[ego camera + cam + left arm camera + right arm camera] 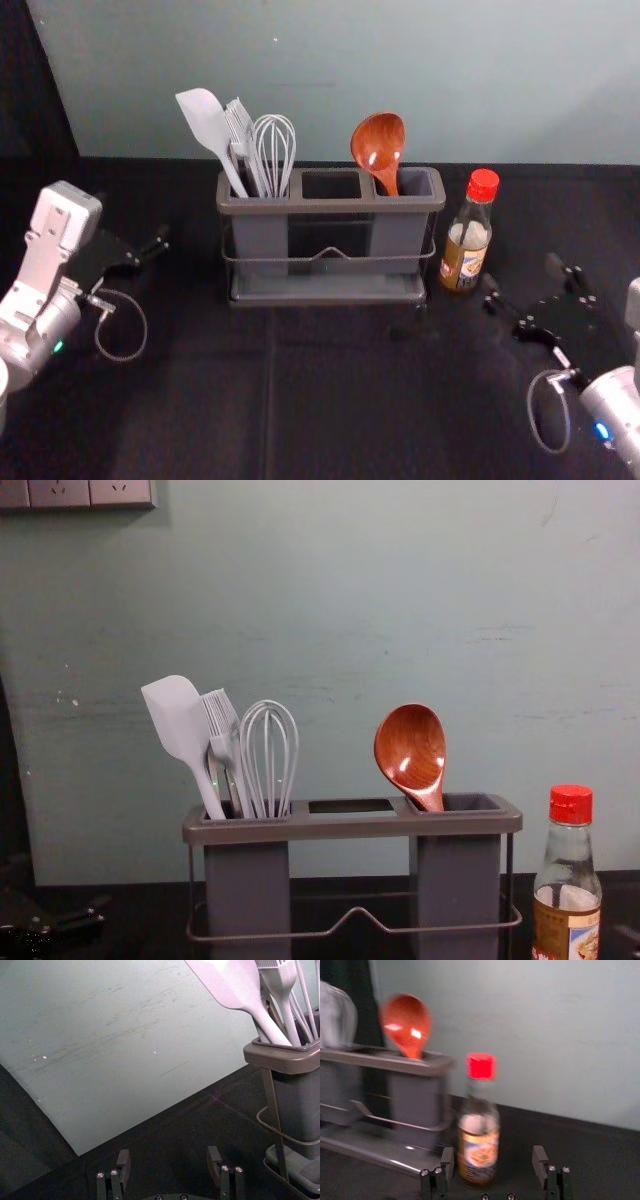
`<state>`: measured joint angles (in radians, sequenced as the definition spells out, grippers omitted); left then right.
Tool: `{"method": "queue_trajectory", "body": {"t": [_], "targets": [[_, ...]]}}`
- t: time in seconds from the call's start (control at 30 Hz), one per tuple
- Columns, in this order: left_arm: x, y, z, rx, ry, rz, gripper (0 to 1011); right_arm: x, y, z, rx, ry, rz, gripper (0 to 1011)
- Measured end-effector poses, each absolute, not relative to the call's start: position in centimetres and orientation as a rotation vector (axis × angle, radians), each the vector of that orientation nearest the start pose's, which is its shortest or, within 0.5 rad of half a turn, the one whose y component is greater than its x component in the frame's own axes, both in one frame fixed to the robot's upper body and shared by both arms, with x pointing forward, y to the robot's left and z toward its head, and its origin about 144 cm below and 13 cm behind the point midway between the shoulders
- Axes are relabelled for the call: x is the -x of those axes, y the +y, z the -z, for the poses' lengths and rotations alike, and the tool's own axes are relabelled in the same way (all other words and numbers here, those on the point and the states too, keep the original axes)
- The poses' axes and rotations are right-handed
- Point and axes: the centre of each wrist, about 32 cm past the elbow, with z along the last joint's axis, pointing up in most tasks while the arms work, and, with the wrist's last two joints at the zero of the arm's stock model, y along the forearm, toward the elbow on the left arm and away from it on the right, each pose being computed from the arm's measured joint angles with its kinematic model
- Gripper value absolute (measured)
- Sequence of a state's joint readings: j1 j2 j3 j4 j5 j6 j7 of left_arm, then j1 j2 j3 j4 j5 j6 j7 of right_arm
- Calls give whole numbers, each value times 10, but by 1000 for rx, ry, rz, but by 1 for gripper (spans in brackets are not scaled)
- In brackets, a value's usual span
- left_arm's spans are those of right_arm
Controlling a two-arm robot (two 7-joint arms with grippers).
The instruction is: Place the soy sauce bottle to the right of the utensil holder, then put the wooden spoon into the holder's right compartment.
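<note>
The clear glass soy sauce bottle with a red cap point(467, 240) stands upright just beside the right end of the grey utensil holder with its dark frame point(332, 206), near the far edge of the black-covered table point(330, 400). That is the side the task asks for, and standing on its base should keep it steady, with the label turned partly towards the front.

The glossy reddish-brown wooden spoon point(412, 750) is in the holder's right compartment point(456, 880), bowl up and handle down, leaning against the rim; the walls keep it from toppling and leave the bowl easy to grasp. The pale spatula point(180, 725), brush point(224, 730) and wire whisk point(270, 755) share the left compartment, so the spoon has its own space.

The right gripper point(523, 276) is in front and to the right of the bottle, its fingers wide apart and holding nothing; that gap would let it back off without brushing the glass. The left gripper point(169, 1156) is parked towards the table's left edge, fingers likewise spread and empty.

Both placements look complete. What seems left is withdrawing the right arm; swinging it inwards could knock the bottle.
</note>
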<state>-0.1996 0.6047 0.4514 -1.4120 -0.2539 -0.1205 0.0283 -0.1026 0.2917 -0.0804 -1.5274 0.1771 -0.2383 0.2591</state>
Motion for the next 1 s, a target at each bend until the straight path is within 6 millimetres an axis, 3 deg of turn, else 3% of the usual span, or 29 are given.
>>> {"method": "queue_trajectory", "body": {"t": [0.23, 0.53, 1.0], "targets": [[-489, 310, -1140, -304, -285, -1248, 1005, -450, -306, -1095, 85, -126, 1333, 1004], [-489, 310, -1140, -304, -285, -1248, 1005, -485, -302, -1099, 193, -243, 1394, 1004], [-489, 310, -1140, -304, -285, -1248, 1005, -504, -290, -1115, 255, -358, 1386, 1004]]}}
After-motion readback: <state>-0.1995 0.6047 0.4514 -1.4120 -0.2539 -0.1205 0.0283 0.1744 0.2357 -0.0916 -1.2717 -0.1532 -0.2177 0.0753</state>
